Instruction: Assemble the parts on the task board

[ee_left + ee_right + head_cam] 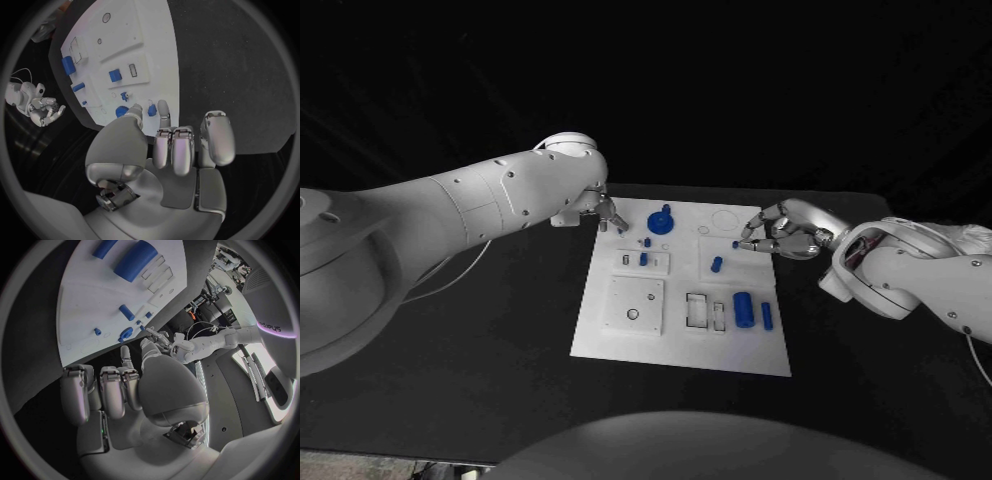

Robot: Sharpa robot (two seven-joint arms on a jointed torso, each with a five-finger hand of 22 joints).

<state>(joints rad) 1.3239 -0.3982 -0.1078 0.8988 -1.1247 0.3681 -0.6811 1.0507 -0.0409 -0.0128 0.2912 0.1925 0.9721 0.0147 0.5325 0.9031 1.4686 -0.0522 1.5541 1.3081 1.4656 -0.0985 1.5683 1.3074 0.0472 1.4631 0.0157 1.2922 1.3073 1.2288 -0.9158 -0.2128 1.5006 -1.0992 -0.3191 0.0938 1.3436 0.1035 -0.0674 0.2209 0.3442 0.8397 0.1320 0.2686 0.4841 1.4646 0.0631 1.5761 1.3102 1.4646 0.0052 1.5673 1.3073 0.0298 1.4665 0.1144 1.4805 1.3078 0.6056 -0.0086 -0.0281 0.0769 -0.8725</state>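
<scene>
The white task board lies in the middle of the table. My left hand hangs over its far left corner; in the left wrist view a small blue part shows between its thumb and a fingertip. A round blue part stands just to its right. My right hand hovers at the board's far right edge with bent fingers nearly shut. A large blue cylinder and a slim blue peg lie near the board's right side.
Smaller blue parts sit mid-board, and one stands in a slotted plate. A square plate with a hole and open rectangular slots lie on the near half. Black table surrounds the board.
</scene>
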